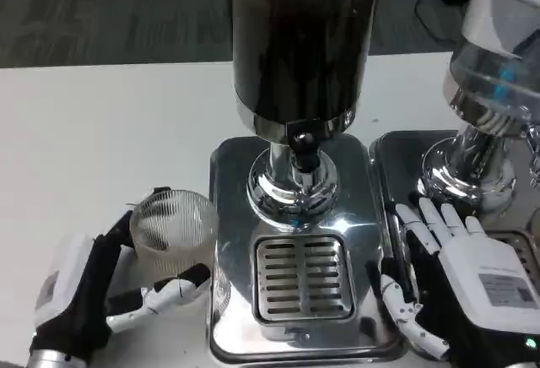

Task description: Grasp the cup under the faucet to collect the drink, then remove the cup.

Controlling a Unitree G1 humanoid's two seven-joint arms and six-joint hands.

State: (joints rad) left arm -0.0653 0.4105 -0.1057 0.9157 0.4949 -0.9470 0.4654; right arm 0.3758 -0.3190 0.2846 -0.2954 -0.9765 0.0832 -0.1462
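Lower left of frame: left hand (93, 292), fingers wrapped around the ribbed clear cup (171, 229), upright, just left of the drip grate (301, 277). Lower right: right hand (460, 288), fingers spread, holding nothing. Above centre: faucet (302, 150), right of and beyond the cup; rightward shift needed.

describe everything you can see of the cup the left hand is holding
The cup is a clear, ribbed tumbler that looks like plastic or glass and appears empty. It is seen from above, standing roughly upright just off the left edge of the shiny metal dispenser base, not yet over the slotted drip grate or under the faucet. The left hand grips it, with black-and-white fingers wrapped around its near and far sides. Whether its bottom rests on the white table cannot be told.
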